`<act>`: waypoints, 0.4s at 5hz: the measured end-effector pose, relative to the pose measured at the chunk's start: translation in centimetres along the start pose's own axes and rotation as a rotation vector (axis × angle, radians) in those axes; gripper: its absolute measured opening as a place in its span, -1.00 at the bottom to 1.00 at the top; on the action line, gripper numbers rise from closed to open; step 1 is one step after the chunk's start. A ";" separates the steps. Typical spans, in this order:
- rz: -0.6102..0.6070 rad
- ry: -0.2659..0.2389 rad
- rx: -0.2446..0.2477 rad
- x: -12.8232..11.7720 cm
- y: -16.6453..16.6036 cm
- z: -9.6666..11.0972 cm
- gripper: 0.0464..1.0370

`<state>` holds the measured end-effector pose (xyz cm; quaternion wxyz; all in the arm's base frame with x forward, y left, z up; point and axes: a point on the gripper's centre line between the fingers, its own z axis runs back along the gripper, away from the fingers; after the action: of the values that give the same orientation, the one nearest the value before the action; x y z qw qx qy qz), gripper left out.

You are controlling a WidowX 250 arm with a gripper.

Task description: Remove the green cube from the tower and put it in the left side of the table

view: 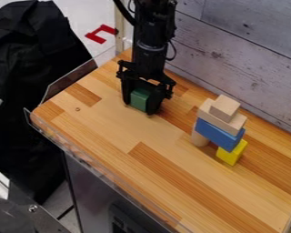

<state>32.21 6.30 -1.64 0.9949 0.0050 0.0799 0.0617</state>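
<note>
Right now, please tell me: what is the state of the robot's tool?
Tool: closed on the green cube, one finger on each side of it, above the left part of the table.

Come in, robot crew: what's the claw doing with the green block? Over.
Gripper closed on green cube, low at left half of table. Touching down: can't tell. Tower stands apart, right, not in the way.
</note>
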 end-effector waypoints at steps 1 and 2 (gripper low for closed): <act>0.013 -0.020 -0.006 -0.7 -0.2 0.4 0.94; 0.047 -0.123 -0.020 -1.8 -0.4 4.5 0.92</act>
<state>31.17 5.69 3.07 0.9962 0.0009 0.0178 0.0856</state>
